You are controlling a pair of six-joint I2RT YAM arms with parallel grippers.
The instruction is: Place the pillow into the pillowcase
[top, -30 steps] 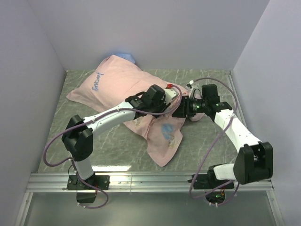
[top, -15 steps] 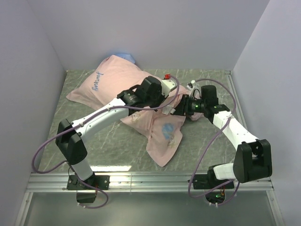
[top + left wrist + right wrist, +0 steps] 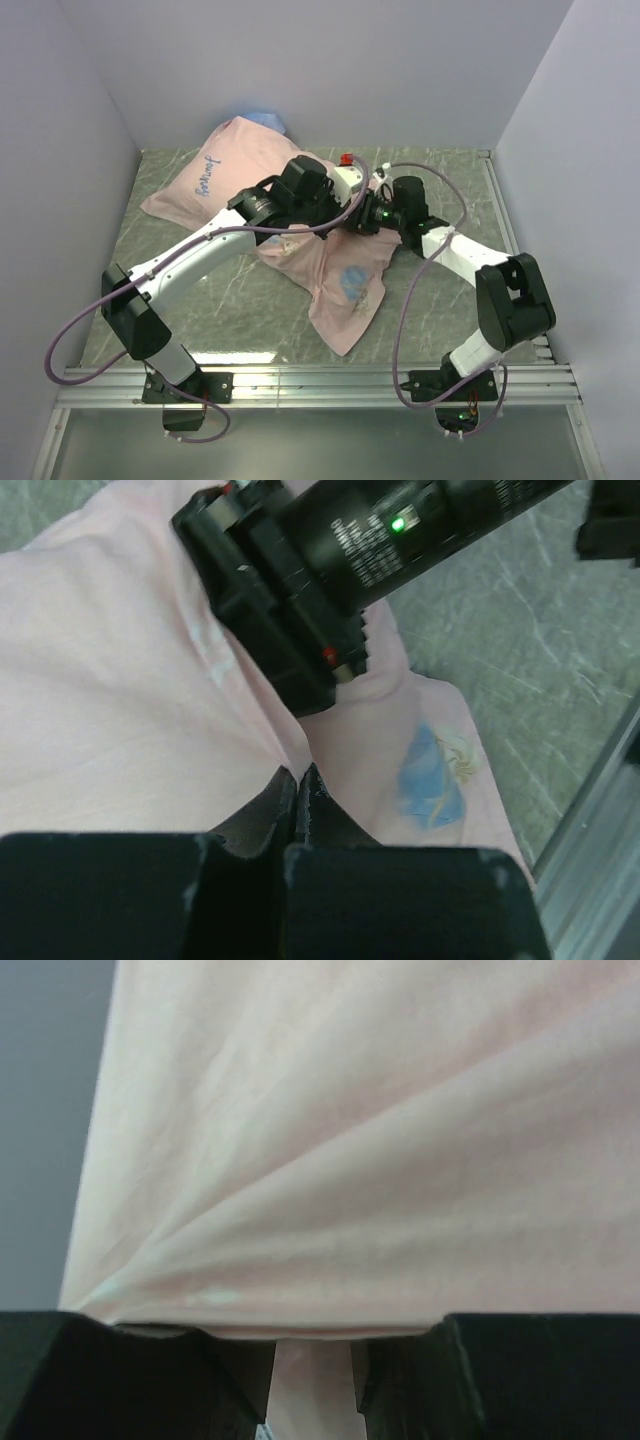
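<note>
Top external view first: the pillowcase [image 3: 240, 165] is lying pink side up on the table [image 3: 440, 290]. Both pincers are meeting over its middle. The left pincer [image 3: 338, 208] is sitting just beside the right pincer [image 3: 358, 218], both raised well above the table. The puffed-up bulk of the case is stretching away to the far left of them. A loose flap with the blue Elsa print [image 3: 355, 278] is trailing off on their near side. Blue cursive writing [image 3: 205, 175] is showing on the puffy end, too small for me to read.

Left wrist view: the left pincer [image 3: 298, 785] is pinching a ridge of the pillowcase [image 3: 110, 700], pads pressed together. The right pincer [image 3: 340, 670] is digging into the cloth just ahead of it, with a green light glowing on its black body. The white print next to that light is too blurry to read. The Elsa print [image 3: 435, 775] is sitting ahead and to the right.

Right wrist view: pink pillowcase [image 3: 350, 1140] is filling everything ahead of the right pincer [image 3: 312, 1360]. A strip of it is running through the narrow slot between the fingers, but it isn't clamping the fabric.
</note>
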